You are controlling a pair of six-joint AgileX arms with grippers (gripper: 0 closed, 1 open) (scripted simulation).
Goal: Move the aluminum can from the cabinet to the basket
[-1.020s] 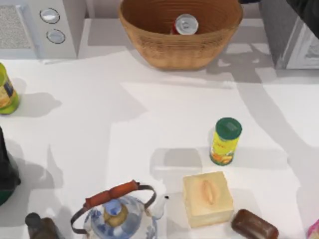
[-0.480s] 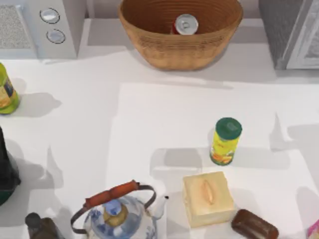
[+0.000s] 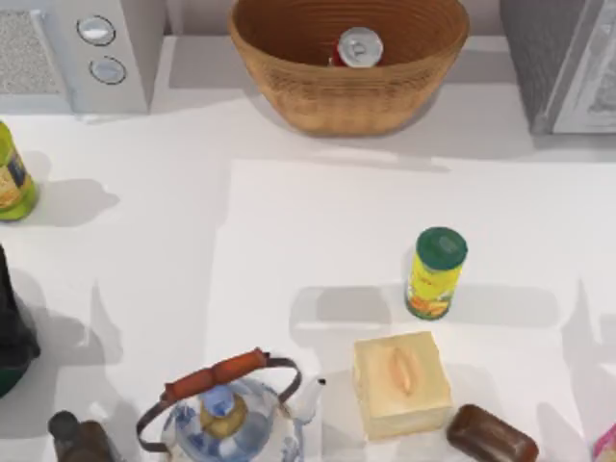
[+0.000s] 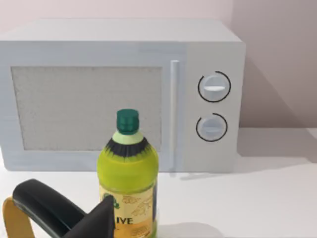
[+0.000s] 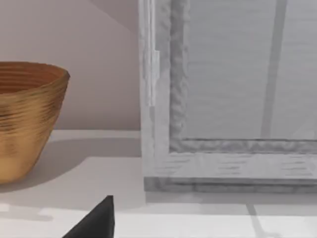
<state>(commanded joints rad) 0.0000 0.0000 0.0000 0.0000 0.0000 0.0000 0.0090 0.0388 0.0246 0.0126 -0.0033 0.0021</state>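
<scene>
Inside the basket (image 3: 318, 96) the aluminum can (image 3: 359, 46), yellow canister (image 3: 435, 273) well apart, pincer states unclear

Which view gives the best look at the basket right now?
The top view: the basket shows nearly whole at the table's far edge, its interior open to the camera, with the aluminum can standing inside. The right wrist view catches part of its woven side beside the cabinet. The left wrist view faces the microwave instead.

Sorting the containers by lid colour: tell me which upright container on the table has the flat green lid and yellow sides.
The yellow canister beside the tan block; the aluminum can has a silver top and sits in the basket.
</scene>
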